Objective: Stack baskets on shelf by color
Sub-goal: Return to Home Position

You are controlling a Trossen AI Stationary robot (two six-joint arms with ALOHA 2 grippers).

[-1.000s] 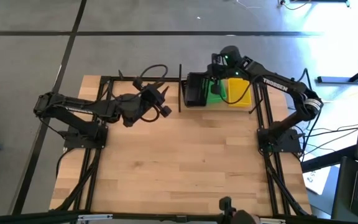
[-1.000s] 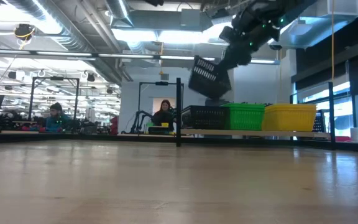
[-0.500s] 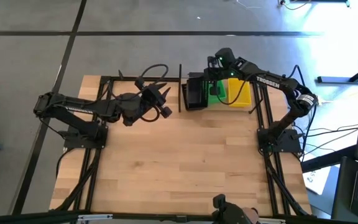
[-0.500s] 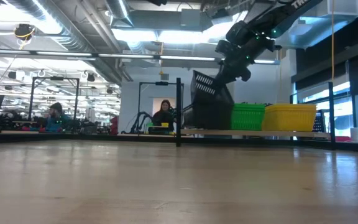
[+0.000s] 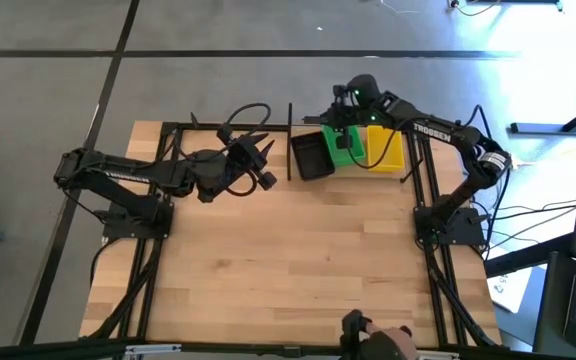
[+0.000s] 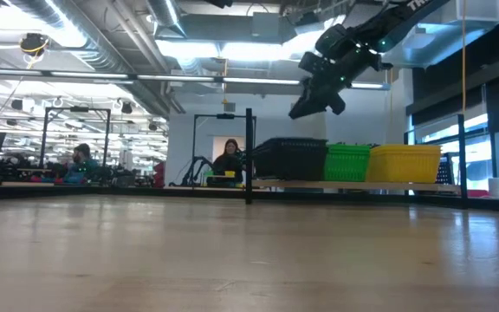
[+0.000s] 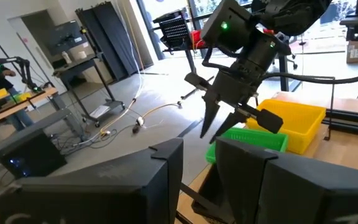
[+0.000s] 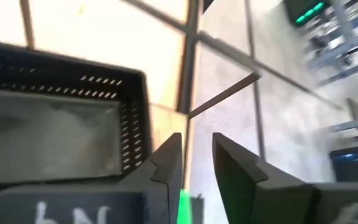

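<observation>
- Three stacks of small, shallow rectangular plastic baskets with perforated sides sit side by side in a row on the shelf. From the low view they read black [image 6: 288, 159], bright green [image 6: 347, 162], then yellow [image 6: 403, 162], each touching its neighbour.
- All three stacks rise to about the same height. How many baskets make up each stack cannot be told.
- The top black basket lies level and open side up, and its smooth dark floor is empty in the right wrist view.
- The shelf is a narrow pale wooden board [image 6: 362, 184] framed by thin black metal upright posts [image 6: 249, 156]. It stands at the far edge of the plank-patterned wooden tabletop [image 5: 288, 270], toward the right arm's side.
- The right gripper [image 6: 298, 109] hangs in the air above the black and green stacks, touching neither. Its two dark pointed fingers [image 7: 208, 119] are spread apart and hold nothing.
- The left gripper [image 5: 265, 163] hovers over the far part of the table, near the shelf's end post and apart from the baskets. Its blocky dark fingers are parted, with nothing between them.
- Beyond the table is an open workshop with ceiling pipes, where one seated person [image 6: 230, 160] and another farther off [image 6: 81, 160] are at desks.
</observation>
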